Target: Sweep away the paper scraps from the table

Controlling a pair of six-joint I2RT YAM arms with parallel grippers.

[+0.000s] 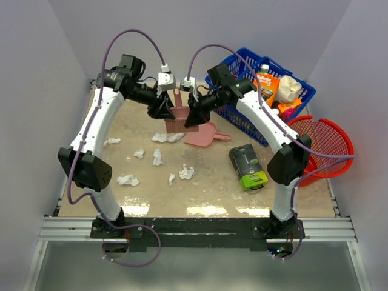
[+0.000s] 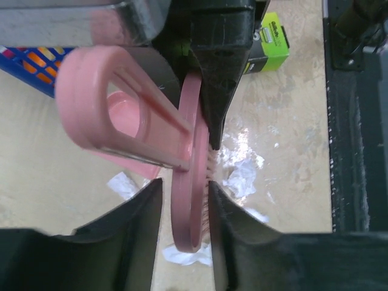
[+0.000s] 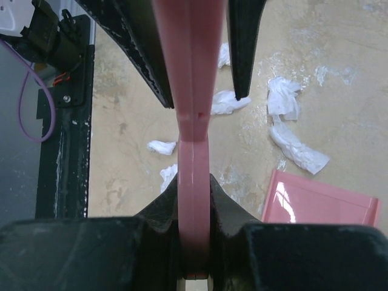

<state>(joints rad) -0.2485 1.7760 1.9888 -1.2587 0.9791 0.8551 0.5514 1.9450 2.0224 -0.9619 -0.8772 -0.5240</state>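
Several small white paper scraps lie on the beige table, mostly left of centre; they also show in the right wrist view and the left wrist view. A pink brush hangs above the far middle of the table. My right gripper is shut on the brush. My left gripper has its jaws around the brush's other end, one finger at the bristles and a thin gap at the other. The pink dustpan lies on the table under the grippers.
A blue basket with bottles and packets stands at the far right. A red basket sits beside it. A green and black box lies right of centre. The black front rail runs along the near edge.
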